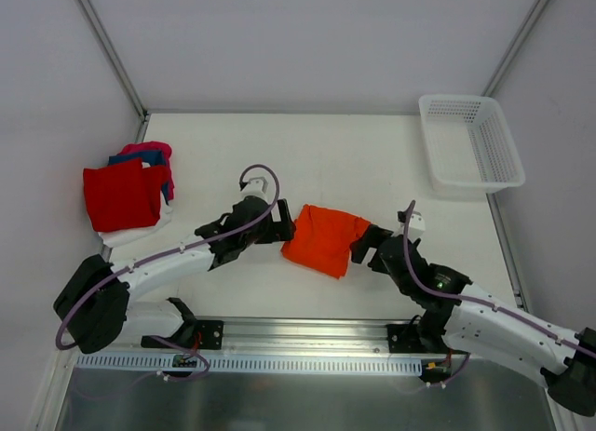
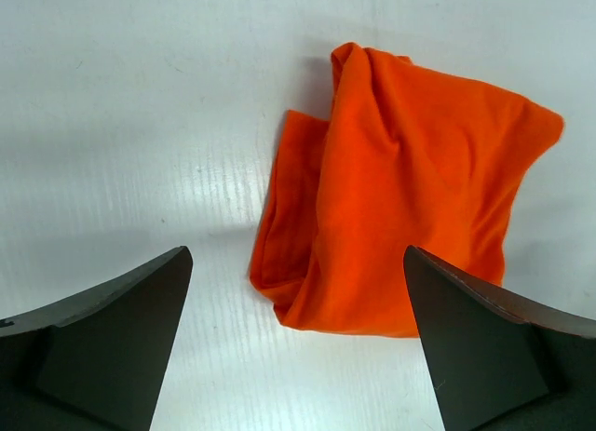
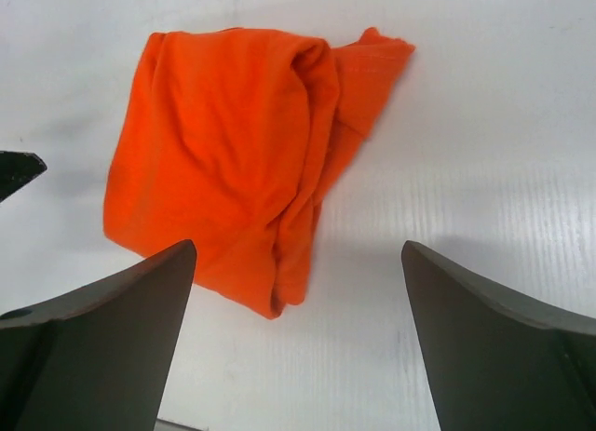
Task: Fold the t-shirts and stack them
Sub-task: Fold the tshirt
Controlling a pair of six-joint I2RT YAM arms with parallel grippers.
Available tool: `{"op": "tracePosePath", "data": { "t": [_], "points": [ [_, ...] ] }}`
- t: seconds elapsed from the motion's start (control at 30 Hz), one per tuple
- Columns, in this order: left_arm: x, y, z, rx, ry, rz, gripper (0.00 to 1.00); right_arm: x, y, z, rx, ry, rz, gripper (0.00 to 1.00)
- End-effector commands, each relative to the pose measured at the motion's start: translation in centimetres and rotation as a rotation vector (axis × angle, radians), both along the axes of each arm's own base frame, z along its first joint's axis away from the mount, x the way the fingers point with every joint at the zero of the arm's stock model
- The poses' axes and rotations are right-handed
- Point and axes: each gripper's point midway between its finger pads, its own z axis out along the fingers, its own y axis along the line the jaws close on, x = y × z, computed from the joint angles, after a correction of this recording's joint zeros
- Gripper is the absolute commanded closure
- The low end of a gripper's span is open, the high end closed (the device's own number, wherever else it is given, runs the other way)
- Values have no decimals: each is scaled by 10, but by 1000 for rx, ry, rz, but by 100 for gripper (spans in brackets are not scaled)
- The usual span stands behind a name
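Note:
A folded bright orange t-shirt (image 1: 324,238) lies on the white table between my two arms. It also fills the middle of the left wrist view (image 2: 400,208) and the right wrist view (image 3: 233,152). My left gripper (image 1: 283,222) sits just left of it, jaws wide open and empty (image 2: 298,347). On the shirt's right side my right gripper (image 1: 363,245) stands open too, holding nothing (image 3: 298,343). A stack of folded t-shirts (image 1: 128,194), red on top with blue, magenta-pink and white beneath, rests at the table's left edge.
A white plastic mesh basket (image 1: 470,141) stands at the back right corner of the table. Grey walls close in on both sides. A metal rail (image 1: 279,356) runs along the near edge by the arm bases.

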Motion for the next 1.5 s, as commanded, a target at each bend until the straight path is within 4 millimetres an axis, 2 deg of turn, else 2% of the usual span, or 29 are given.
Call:
{"op": "tracePosePath", "data": {
  "t": [0.0,0.03,0.1,0.13,0.17,0.23,0.3,0.53,1.0,1.47],
  "points": [
    [-5,17,-34,71,83,15,1,4,-17,-18,-23,13,-44,2],
    [-10,13,-47,66,123,-11,1,2,-17,-24,-15,33,-43,2],
    [-11,7,-57,34,145,-32,1,2,-16,-41,10,77,-40,2],
    [-16,7,-65,21,158,-43,1,6,-10,-40,56,67,-39,2],
    [-15,-3,-60,-40,145,-73,1,3,-12,-54,60,86,-39,2],
    [-17,0,-65,-85,147,-79,1,9,-4,-57,140,88,-28,2],
    [-17,-4,-61,-143,144,-104,1,7,-4,-71,181,122,-25,2],
    [-17,10,-57,-139,92,-87,1,12,-3,-74,190,119,-22,2],
    [-21,7,-59,-240,103,-114,1,12,-4,-84,168,157,-36,2],
    [-29,9,-39,-359,69,-136,1,11,-3,-91,174,186,-35,2]
  ]
}}
